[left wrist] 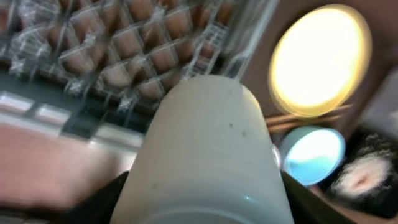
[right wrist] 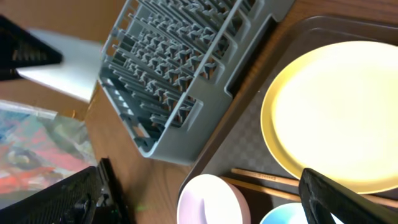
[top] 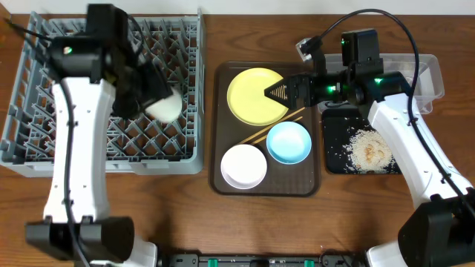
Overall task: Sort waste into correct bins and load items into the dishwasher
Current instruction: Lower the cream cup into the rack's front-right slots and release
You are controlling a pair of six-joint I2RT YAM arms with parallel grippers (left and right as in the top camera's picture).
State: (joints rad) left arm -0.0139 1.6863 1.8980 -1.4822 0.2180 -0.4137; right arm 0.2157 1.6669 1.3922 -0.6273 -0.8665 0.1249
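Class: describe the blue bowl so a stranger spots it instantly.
Start at the brown serving tray mid-table, right of the grey dish rack. The blue bowl sits in its near right corner, in front of the yellow plate. The only blue dish, it lies beside the white bowl.

The pale cup [left wrist: 208, 149] looms close before the grey rack [left wrist: 124, 56] and yellow plate [left wrist: 320, 59].

Nothing legible: no text, label, brand, number or sign can be read on anything in the overhead view or either wrist view.
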